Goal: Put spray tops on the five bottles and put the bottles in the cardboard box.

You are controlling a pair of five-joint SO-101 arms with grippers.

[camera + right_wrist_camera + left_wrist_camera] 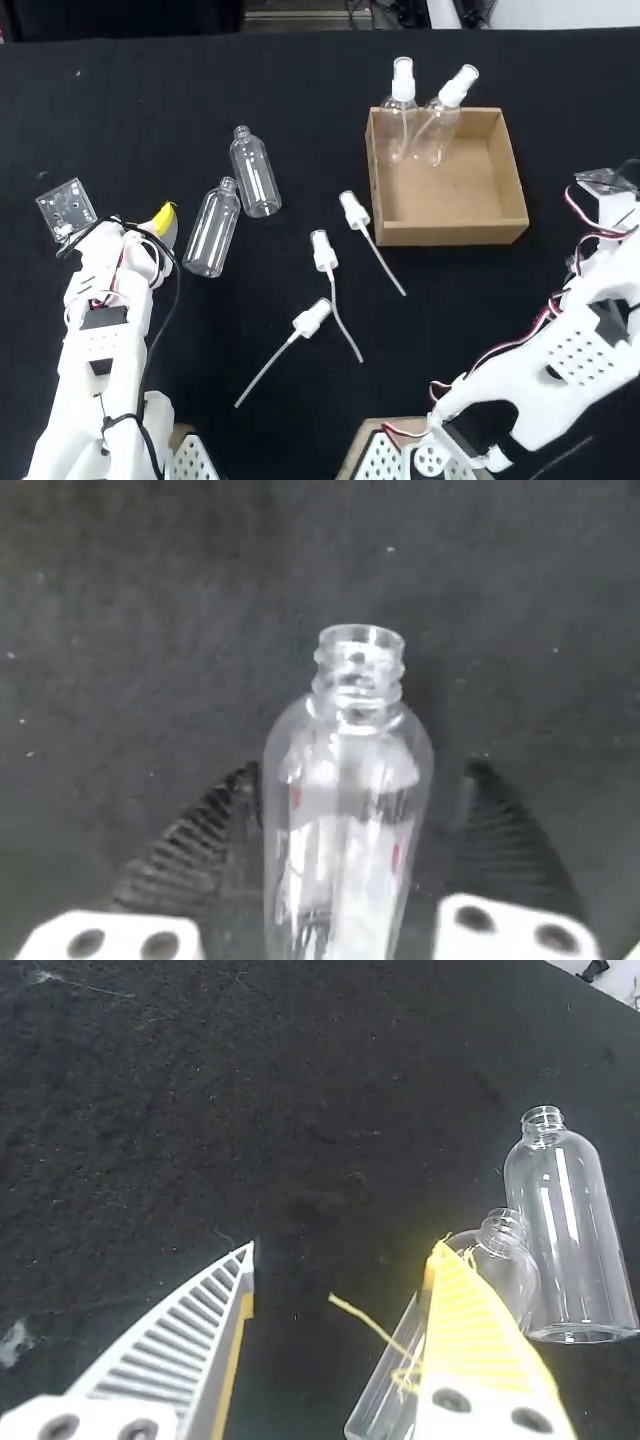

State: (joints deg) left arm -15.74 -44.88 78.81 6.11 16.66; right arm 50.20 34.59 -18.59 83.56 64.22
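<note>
Two clear uncapped bottles lie on the black table, one (255,172) farther back and one (212,228) nearer. My left gripper (150,225) stands open just left of the nearer bottle (480,1290), its yellow finger (470,1340) over the bottle's body. The farther bottle (570,1230) lies beside it. Three spray tops (352,212) (323,250) (310,318) lie loose at mid-table. In the cardboard box (505,170), two capped bottles (400,115) (440,118) lean on the far wall. My right gripper (362,770) is open around another uncapped bottle (345,780), neck pointing away.
The right arm (570,350) stretches along the table's right side, near the box's front right corner. The long dip tubes of the spray tops (345,330) trail toward the front. Bare black cloth lies between the box and the loose bottles.
</note>
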